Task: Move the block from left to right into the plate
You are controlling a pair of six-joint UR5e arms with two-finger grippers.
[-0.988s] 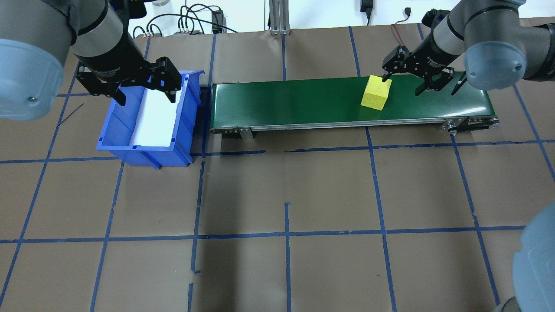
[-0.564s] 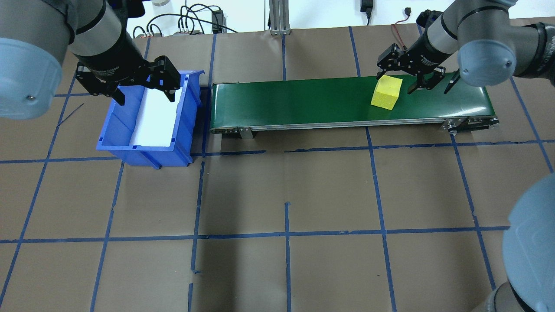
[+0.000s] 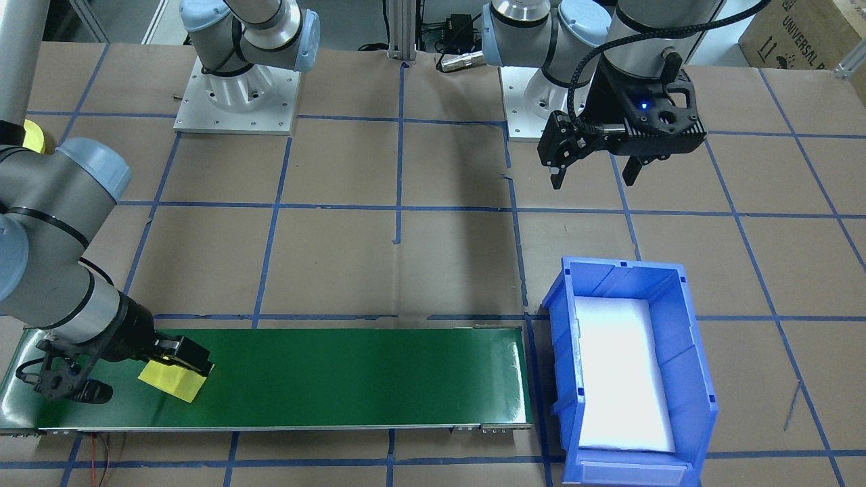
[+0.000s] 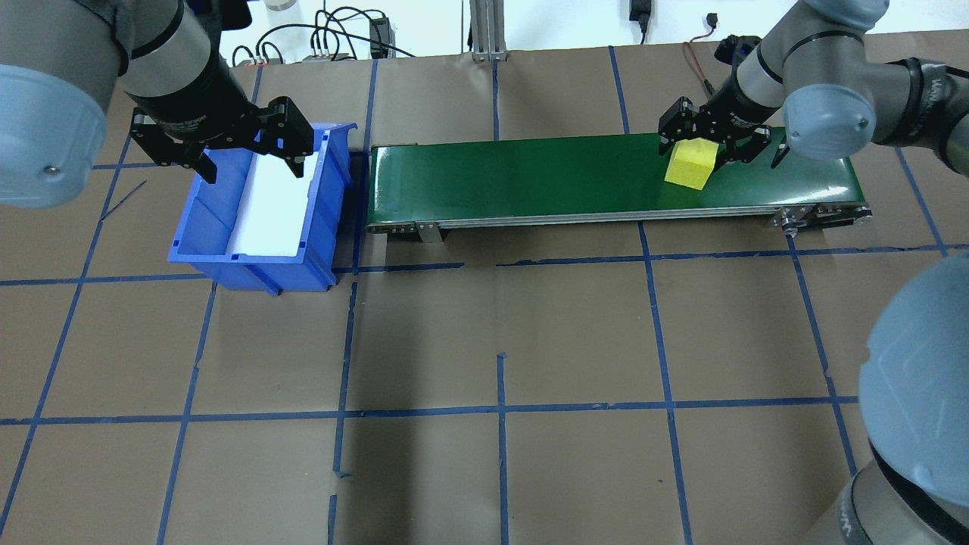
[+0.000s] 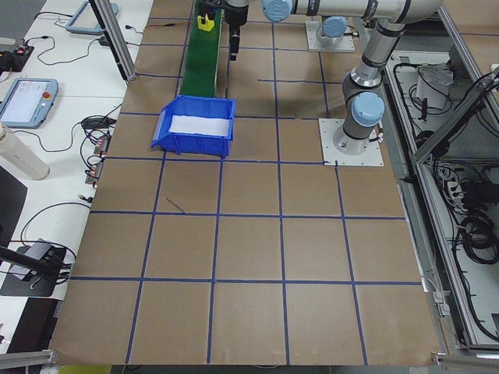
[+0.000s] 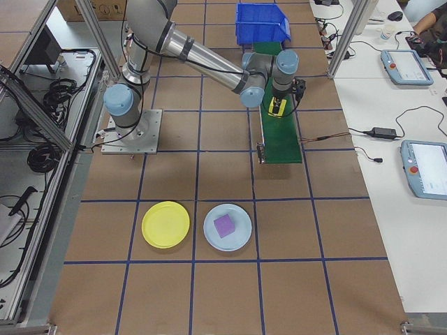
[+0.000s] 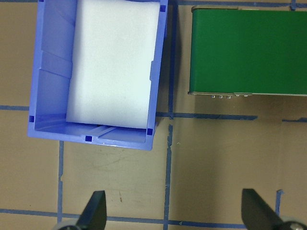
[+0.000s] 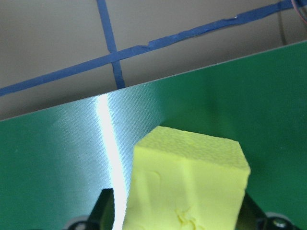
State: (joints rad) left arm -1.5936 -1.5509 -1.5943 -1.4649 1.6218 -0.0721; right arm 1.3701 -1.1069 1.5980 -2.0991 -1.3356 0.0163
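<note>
Right gripper straddling the yellow block on the green conveyor.

Its 2 fingers flank the block, 1 on each side; whether they are clamped or just short of touching I cannot tell. The block sits near the conveyor's end farthest from the blue bin. The left gripper hangs spread and empty over that bin. The yellow plate lies on the table well apart from the conveyor, beside a blue plate carrying a purple cube. Risk: a corner-biased pinch could twist or squash the foam, and it might slip out mid-carry.
</note>
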